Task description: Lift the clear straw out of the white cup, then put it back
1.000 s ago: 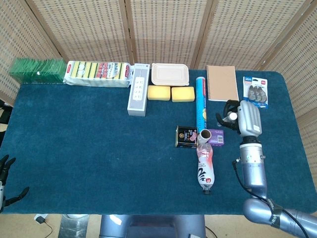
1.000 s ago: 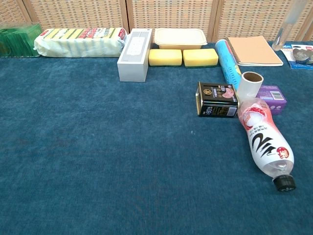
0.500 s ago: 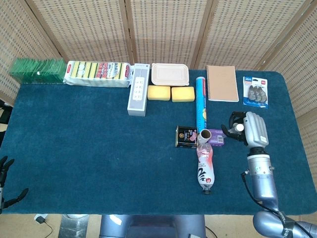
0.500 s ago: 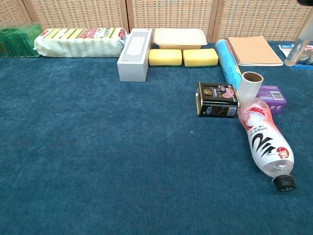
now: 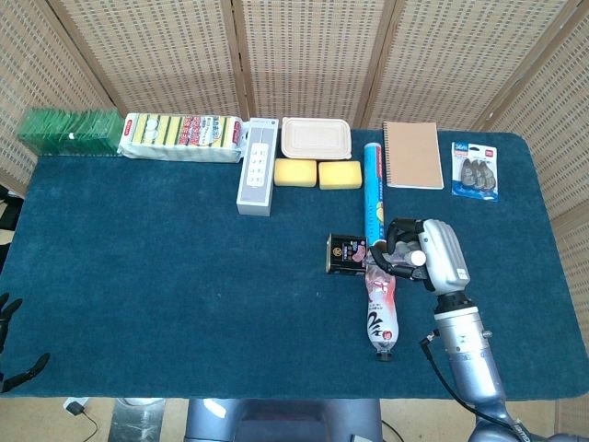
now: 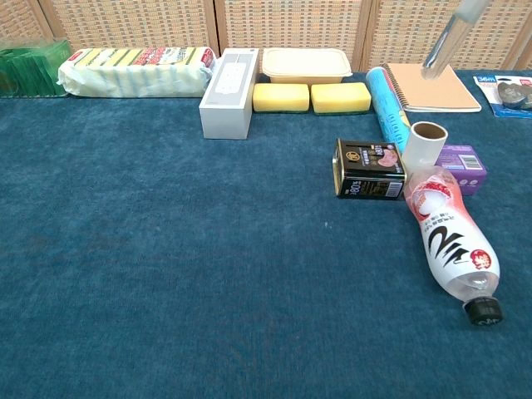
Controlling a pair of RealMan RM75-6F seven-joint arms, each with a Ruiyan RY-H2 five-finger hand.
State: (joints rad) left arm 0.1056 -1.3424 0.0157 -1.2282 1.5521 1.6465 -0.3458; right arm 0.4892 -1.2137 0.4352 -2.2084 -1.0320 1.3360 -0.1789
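The clear straw (image 6: 445,40) was seen out of the white cup (image 6: 424,147), held high and tilted, its lower end above the spiral notebook (image 6: 428,86) in the chest view and well apart from the cup's mouth. It was pinched in the right hand (image 5: 425,254), whose fingers were closed on its upper part; in the head view that hand hung over the cup and hid it. The cup stood upright on the blue bench (image 5: 166,267), touching or just beside the black tin (image 6: 369,169), the purple box (image 6: 462,169) and the base of the lying bottle (image 6: 449,237). The left hand (image 5: 7,313) was only partly visible at the bench's near-left edge; it was open. The lift was judged done and the return pending. The cup's mouth was judged narrow, so a tilted straw could strike the rim and tip the light cup, or slide down outside it between the tin and the box. A loose pinch could let the straw rotate or drop. The hand's cover of the cup from above would make alignment hard to check.
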